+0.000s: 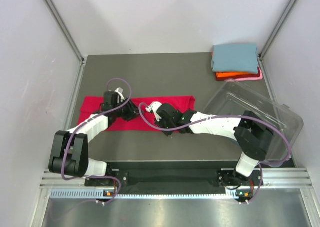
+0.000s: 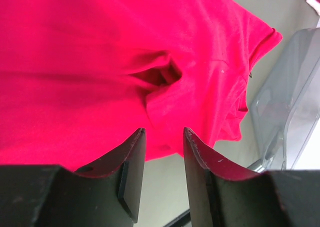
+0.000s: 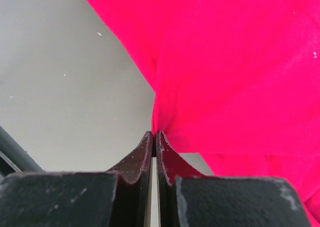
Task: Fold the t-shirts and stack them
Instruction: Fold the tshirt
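Pale wall panels (image 1: 30,62) close in a grey bench (image 1: 150,77). Its biggest load is the clear tub (image 1: 270,109), tipped at the bench's right side. Left of the tub the crimson t-shirt (image 1: 172,102) lies in a long flat band. Beyond the tub sits the finished stack, with the blue-grey t-shirt (image 1: 234,57) on top of the orange t-shirt (image 1: 225,76) and the pink t-shirt (image 1: 250,78).

The right tool (image 3: 155,133) is pressed together, pinching the crimson shirt's near edge. The left tool (image 2: 162,137), farther from the tub, stands spread over a pucker in the cloth and grips nothing.

Judged from here, that thin one-sided pinch could slip when lifted. The pucker may then be folded in as a lump. The right arm's elbow also lies across the tub and might nudge it.
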{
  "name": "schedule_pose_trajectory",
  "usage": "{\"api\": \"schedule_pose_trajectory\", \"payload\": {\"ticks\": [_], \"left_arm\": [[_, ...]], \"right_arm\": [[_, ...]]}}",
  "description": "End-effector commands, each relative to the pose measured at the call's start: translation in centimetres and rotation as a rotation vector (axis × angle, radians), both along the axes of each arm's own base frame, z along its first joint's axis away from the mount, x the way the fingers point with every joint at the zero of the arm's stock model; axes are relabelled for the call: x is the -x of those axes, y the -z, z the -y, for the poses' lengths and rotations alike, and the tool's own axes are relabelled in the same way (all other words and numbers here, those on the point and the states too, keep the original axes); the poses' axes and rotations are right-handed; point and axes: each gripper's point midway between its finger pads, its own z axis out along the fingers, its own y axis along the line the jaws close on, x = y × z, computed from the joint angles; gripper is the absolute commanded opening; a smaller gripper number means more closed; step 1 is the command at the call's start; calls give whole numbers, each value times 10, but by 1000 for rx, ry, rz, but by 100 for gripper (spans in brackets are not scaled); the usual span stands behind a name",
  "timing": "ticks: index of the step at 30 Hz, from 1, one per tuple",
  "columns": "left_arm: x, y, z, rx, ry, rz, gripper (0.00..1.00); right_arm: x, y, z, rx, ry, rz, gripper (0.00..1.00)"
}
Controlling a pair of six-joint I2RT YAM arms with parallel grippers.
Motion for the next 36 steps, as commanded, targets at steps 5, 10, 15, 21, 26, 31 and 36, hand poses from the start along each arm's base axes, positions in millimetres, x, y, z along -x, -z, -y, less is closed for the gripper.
{"api": "schedule_pose_trajectory", "payload": {"ticks": [5, 10, 15, 21, 26, 31, 36], "left_arm": [[-15, 6, 6, -29, -5, 121, 42], [-24, 4, 15, -8, 37, 216, 42], [-26, 17, 20, -14, 71, 214, 42], [-29, 19, 26, 0, 98, 237, 42], [-25, 22, 34, 28, 115, 224, 40], [-20, 21, 38, 41, 122, 186, 16], [-16, 23, 27, -25, 77, 96, 0]], "right_arm": [[2, -28, -15, -122, 0, 44, 0], [3, -28, -14, -122, -3, 48, 0], [2, -32, -14, -127, -3, 56, 0], [3, -32, -11, -126, -5, 59, 0], [3, -33, -9, -122, 2, 65, 0], [3, -38, -9, -131, 7, 63, 0], [4, -47, -7, -148, 40, 54, 0]]}}
